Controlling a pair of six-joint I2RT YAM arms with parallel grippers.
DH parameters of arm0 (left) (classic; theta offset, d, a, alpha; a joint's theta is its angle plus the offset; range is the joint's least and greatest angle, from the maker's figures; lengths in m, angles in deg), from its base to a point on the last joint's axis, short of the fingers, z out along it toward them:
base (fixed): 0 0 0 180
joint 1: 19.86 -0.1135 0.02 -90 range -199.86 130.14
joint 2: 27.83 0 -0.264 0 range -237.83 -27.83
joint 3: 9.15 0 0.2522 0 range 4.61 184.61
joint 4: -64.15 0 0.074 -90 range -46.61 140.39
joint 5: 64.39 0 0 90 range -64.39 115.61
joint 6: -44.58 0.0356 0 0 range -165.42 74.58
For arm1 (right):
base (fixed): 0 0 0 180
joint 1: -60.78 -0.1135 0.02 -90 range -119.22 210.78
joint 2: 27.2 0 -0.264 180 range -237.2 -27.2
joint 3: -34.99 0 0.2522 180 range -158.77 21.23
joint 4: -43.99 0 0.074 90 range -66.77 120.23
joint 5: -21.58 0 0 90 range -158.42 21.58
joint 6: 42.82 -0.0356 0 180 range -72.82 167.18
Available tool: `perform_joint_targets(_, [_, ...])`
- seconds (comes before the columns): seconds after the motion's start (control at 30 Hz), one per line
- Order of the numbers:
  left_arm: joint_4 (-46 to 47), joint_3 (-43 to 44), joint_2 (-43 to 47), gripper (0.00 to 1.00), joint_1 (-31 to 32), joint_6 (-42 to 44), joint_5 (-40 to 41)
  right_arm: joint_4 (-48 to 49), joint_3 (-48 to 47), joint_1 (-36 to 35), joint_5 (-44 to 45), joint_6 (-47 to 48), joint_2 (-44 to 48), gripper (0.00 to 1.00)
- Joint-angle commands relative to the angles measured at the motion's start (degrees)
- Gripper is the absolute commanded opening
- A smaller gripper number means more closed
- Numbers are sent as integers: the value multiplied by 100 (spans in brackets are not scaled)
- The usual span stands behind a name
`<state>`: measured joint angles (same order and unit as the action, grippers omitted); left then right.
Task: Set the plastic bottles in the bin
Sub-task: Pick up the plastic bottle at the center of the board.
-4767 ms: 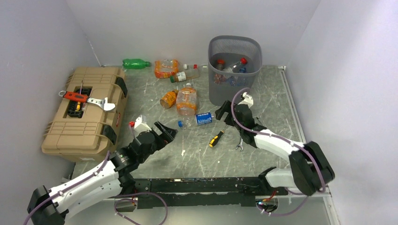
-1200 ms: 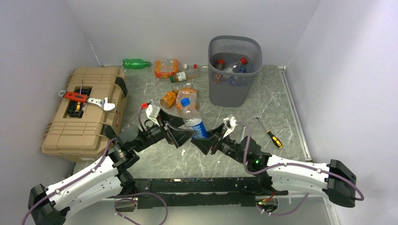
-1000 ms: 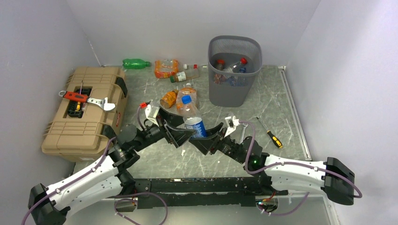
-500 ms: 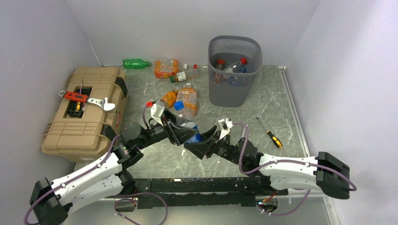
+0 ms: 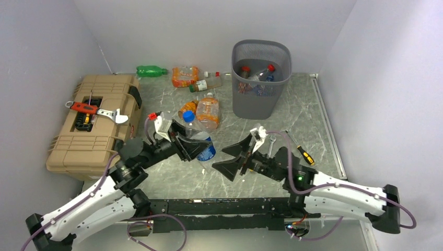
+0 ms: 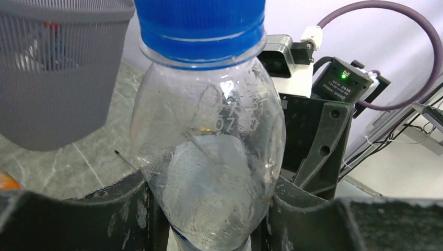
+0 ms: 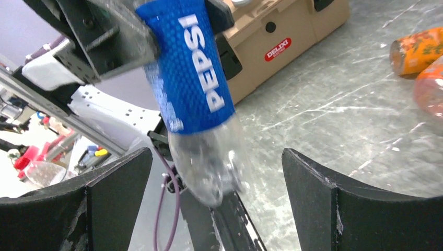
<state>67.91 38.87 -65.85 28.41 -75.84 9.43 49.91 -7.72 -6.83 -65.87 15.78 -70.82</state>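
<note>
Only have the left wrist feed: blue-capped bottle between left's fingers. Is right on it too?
Observer: No. The right gripper is wide open. The Pepsi bottle has its base in front of the right fingers and touches neither.
Operator: Where's the bin relative to left?
Observer: On the top camera, the bin stands farther back and to the right of the left gripper.
Operator: Other bottles on the table?
Observer: Yes, several lie between the toolbox and the bin. Among them are a green bottle by the back wall and an orange bottle just beyond the left gripper.
</note>
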Motion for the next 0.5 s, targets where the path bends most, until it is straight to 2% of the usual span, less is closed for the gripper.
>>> perform_joint_targets(0.0, [-1555,1167,46,33,-2,1113,-297,-1914,-947,-30,151,680,838,100])
perform_joint_targets(0.1, [-2737,1832,-302,33,-2,1616,-1253,-2441,-1721,-24,251,911,866,100])
perform_joint_targets(0.27, [-3763,2495,-746,32,-3,2042,-2300,-2813,-3097,-24,518,740,153,99])
perform_joint_targets(0.47, [-4254,2776,-952,29,-5,2178,-2716,-2645,-4000,-24,7,518,-616,95])
